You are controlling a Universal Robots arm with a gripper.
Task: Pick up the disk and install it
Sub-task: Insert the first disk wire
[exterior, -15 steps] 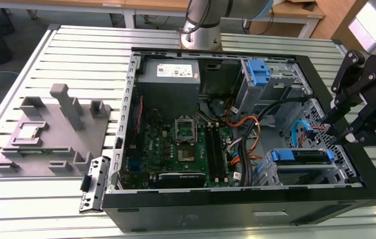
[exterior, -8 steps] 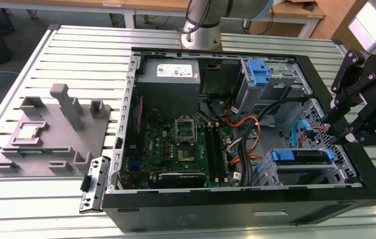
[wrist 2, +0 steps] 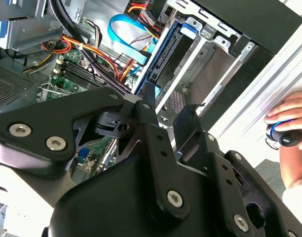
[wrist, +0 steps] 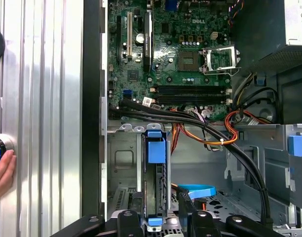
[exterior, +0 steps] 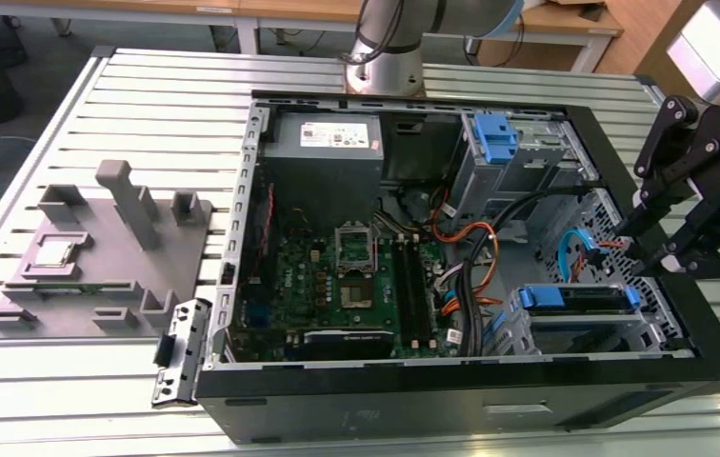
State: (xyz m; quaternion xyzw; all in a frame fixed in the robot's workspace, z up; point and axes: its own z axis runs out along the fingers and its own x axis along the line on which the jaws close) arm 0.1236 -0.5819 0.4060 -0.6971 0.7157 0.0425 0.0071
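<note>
The disk (exterior: 571, 298) sits on edge in the lower drive cage of the open computer case (exterior: 462, 395), its blue bracket facing up. In both wrist views it is a dark slab with a blue tab (wrist: 156, 150) (wrist 2: 162, 59) between the cage's metal walls. My gripper (exterior: 652, 249) hangs over the case's side at the exterior view's right, above the disk and apart from it. Its black fingers (wrist: 130, 221) stand spread, open, with nothing between them; the gripper (wrist: 160, 219) (wrist 2: 168, 112) looks straight down onto the disk's bracket.
Black, orange and blue cables (wrist: 205, 136) cross beside the cage. The motherboard (exterior: 348, 276) and a grey metal box (exterior: 325, 138) fill the case's other half. A bare blue latch (exterior: 493, 138) stands in the upper cage. A grey fixture (exterior: 106, 248) lies on the table. A hand (wrist 2: 289, 123) rests on a knob.
</note>
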